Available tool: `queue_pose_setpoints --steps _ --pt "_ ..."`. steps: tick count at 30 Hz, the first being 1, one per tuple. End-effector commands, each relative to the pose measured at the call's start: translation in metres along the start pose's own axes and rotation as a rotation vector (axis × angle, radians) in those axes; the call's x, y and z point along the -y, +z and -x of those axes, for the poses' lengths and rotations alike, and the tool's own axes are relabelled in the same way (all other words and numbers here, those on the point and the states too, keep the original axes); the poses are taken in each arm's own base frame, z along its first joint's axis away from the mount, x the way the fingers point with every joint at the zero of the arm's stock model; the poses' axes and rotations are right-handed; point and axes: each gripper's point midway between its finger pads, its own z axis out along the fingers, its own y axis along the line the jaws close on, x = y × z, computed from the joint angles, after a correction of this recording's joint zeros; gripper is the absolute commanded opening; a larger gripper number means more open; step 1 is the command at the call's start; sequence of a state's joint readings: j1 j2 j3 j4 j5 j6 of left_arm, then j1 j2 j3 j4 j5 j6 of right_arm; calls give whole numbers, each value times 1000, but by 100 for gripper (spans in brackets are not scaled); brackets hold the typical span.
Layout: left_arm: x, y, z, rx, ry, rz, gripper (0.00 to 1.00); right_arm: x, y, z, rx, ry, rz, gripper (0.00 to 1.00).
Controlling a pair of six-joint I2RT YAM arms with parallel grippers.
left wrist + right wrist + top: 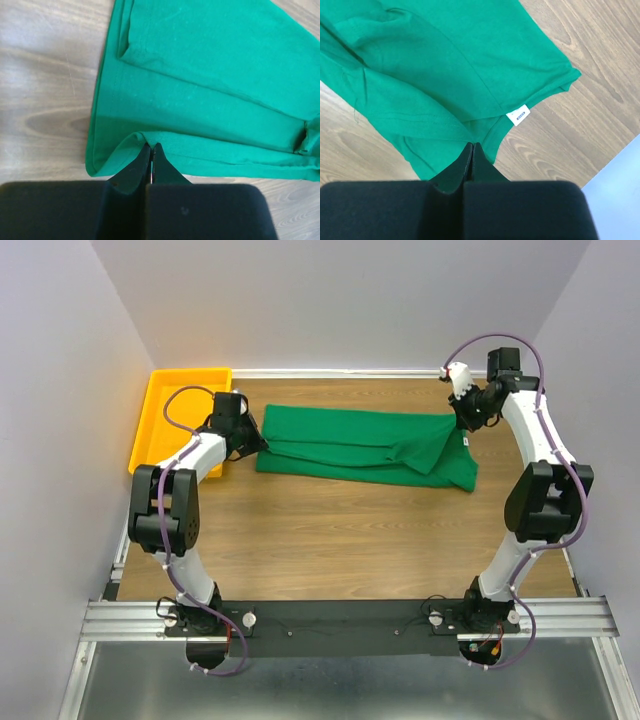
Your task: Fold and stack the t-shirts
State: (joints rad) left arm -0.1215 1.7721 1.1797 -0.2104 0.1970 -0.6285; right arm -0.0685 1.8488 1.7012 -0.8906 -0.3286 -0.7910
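Reaching forward with elbows raised, left fingers (136, 169) and right fingers (455, 169) clamp opposite ends of the green t-shirt (360, 440).

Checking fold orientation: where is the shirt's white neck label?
The white label lies at the right end of the t-shirt in the top view, beside the right hand.

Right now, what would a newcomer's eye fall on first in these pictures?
A green t-shirt, folded into a long band, lies across the far half of the wooden table, the left jaws and right jaws shut on its ends. Its white neck label shows at the right end, and a yellow tray sits at the far left corner.
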Motion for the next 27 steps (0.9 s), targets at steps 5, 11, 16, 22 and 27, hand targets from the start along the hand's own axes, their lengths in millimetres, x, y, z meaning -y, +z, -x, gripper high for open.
queue_pose_setpoints --steps 5,11,16,22,27 --pt "-14 12 9 -2 10 48 0 26 -1 7 27 47 -78 1" --pt "-16 14 11 -2 12 50 0 34 -2 7 43 71 -99 0" --pt "-15 17 16 -2 12 46 0 38 2 4 39 84 -103 1" --pt "-11 25 21 -14 11 32 0 35 11 -1 28 101 -88 0" --pt "-11 31 21 -24 14 35 0 36 13 -3 23 107 -89 1"
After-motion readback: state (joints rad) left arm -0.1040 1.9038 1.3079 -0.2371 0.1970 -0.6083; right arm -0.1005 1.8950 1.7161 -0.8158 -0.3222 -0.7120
